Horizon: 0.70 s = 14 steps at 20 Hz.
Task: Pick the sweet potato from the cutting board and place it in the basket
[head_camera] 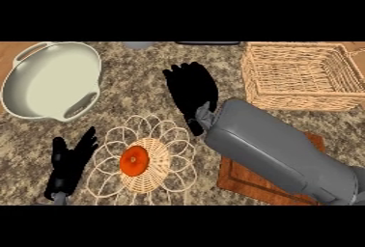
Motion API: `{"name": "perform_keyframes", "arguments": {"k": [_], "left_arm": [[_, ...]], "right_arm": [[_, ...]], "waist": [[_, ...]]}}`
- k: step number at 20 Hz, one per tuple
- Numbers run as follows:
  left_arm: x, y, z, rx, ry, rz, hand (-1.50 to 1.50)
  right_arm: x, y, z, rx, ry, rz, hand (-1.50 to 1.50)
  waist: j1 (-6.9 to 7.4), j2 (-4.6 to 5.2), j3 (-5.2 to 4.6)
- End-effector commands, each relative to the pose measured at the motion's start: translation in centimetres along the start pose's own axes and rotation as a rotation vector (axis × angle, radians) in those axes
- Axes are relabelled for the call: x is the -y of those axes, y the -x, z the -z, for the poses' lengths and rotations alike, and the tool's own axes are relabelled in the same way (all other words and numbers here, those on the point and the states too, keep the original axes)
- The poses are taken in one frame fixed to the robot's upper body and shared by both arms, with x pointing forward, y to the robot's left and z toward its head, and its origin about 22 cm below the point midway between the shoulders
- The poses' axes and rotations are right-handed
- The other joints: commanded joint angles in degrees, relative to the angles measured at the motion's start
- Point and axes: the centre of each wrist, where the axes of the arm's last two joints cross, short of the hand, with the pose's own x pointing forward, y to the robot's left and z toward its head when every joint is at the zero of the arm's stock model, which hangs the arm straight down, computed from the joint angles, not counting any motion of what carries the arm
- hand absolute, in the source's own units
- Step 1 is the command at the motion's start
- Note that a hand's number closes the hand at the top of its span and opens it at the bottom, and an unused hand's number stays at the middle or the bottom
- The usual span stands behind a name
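Observation:
The wooden cutting board (246, 185) lies at the lower right, and my right forearm hides most of it. The bare part of the board shows no sweet potato. A round orange item (134, 160) sits in the middle of a woven flower-shaped mat (160, 130), left of the board. The wicker basket (299, 99) stands at the upper right with nothing visible inside. My right hand (191, 91) hovers open over the counter, left of the basket, fingers straight and pointing away. My left hand (71, 161) rests open at the lower left, beside the mat.
A large white two-handled pot (50, 79) stands at the upper left. A grey item (139, 45) and a dark bar (206, 43) show at the counter's far edge. Speckled stone counter lies between the pot and the basket.

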Motion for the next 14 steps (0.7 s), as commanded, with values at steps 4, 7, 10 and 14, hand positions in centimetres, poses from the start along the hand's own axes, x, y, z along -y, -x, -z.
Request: {"name": "perform_keyframes", "arguments": {"k": [4,7,10,14], "left_arm": [[0.1,3.1,-1.2,-0.088,-0.011,-0.015,0.0],[-0.2,2.2,-1.4,-0.08,-0.022,-0.011,0.0],[-0.9,3.3,-1.8,-0.09,-0.039,-0.032,0.0],[-1.1,3.0,-1.8,-0.087,-0.049,-0.001,0.0]], "right_arm": [[7.1,-1.6,-0.2,-0.096,-0.27,-0.195,-1.5],[8.6,-0.9,0.7,-0.126,-0.367,-0.24,-1.5],[10.0,-0.5,-0.1,-0.115,-0.402,-0.278,-1.5],[10.9,0.5,0.1,-0.135,-0.43,-0.284,-1.5]], "waist": [[-1.11,0.54,-0.22],[-0.68,0.65,-0.17],[-1.94,0.28,-0.15],[-1.99,0.52,-0.11]]}}
